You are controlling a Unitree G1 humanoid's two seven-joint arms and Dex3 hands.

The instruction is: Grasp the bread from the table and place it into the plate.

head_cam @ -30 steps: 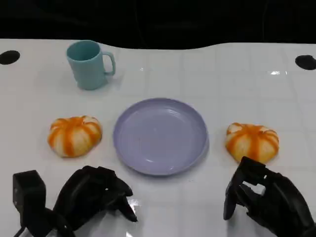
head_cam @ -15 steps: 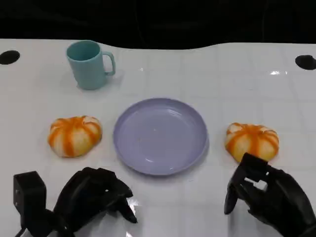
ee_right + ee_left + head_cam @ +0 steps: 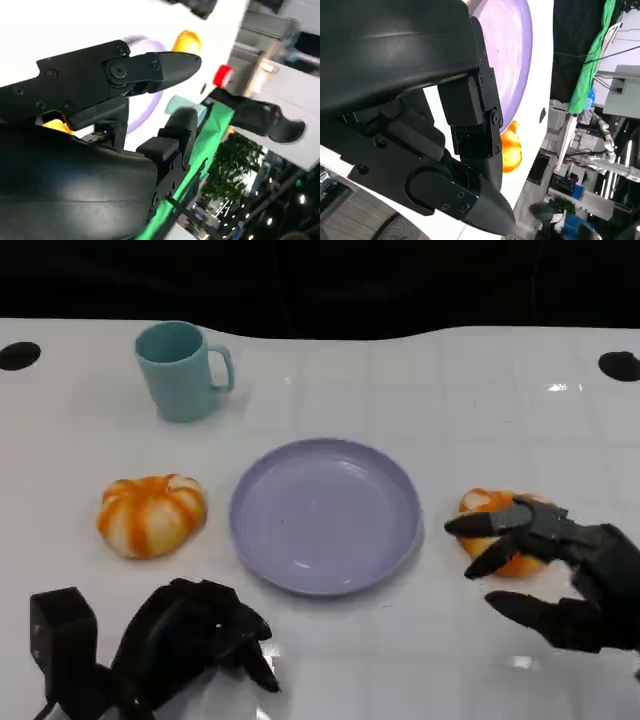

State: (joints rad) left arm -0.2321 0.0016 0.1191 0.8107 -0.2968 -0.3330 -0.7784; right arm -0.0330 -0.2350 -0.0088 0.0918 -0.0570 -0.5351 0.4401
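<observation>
Two orange-and-white striped breads lie on the white table either side of a lilac plate [image 3: 300, 470]. The left bread [image 3: 151, 515] sits untouched. The right bread [image 3: 483, 504] is partly covered by my right hand [image 3: 565, 575], whose fingers [image 3: 487, 524] are spread apart and reach across its top and front without closing on it. My left hand [image 3: 190, 632] hovers near the table's front edge, fingers curled in with nothing in them. The left wrist view shows the left hand [image 3: 445, 125], the plate [image 3: 512, 60] and a bread [image 3: 510, 150]. The right wrist view shows the right hand's spread fingers [image 3: 125, 70].
A teal cup [image 3: 181, 371] stands at the back left, well away from both hands. Black round marks [image 3: 18, 355] sit at the table's far corners. The table's dark far edge runs across the back.
My right hand has moved forward and up, and its fingers have spread out over the right bread. The left hand, the plate and both breads have stayed put.
</observation>
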